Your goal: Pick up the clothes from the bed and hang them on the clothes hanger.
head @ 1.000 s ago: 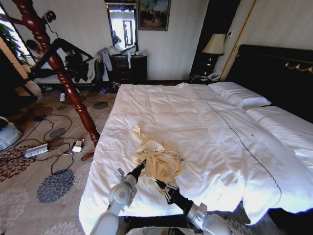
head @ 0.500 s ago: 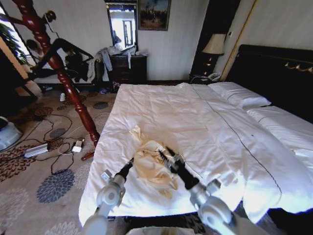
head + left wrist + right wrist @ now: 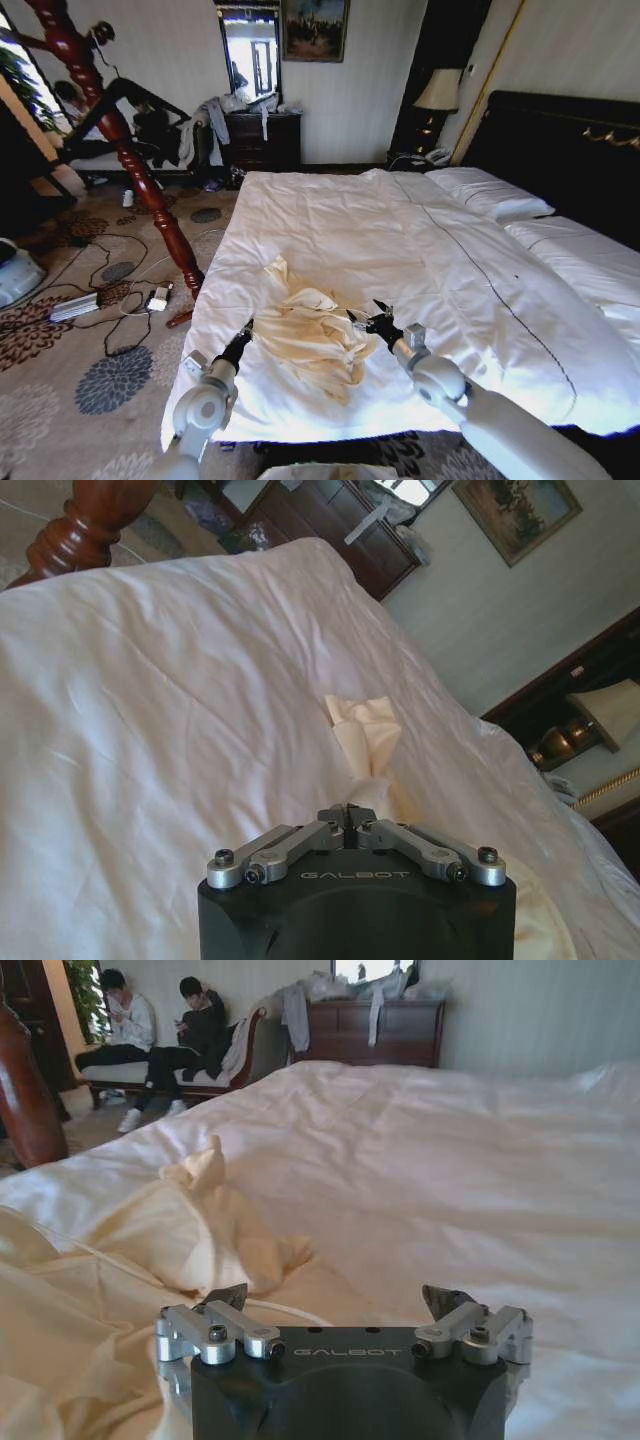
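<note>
One large bed [image 3: 430,250] with a white duvet fills the middle of the head view, crossed by one thin dark stitched line, with two white pillows [image 3: 490,190] against a black headboard [image 3: 560,140]. One crumpled cream garment [image 3: 315,335] lies on the duvet near the bed's foot edge, a thin pale cord looped over it. Two grippers reach over that edge. The left gripper [image 3: 245,328] sits just beside the garment on its left, fingers clenched together on the cloth's edge; its wrist view shows the closed tips pointing at the cloth's peaked end [image 3: 365,730]. The right gripper [image 3: 372,314] is at the garment's right edge, fingers spread apart, released; its wrist view shows the cloth [image 3: 150,1250] just in front of the open fingers.
</note>
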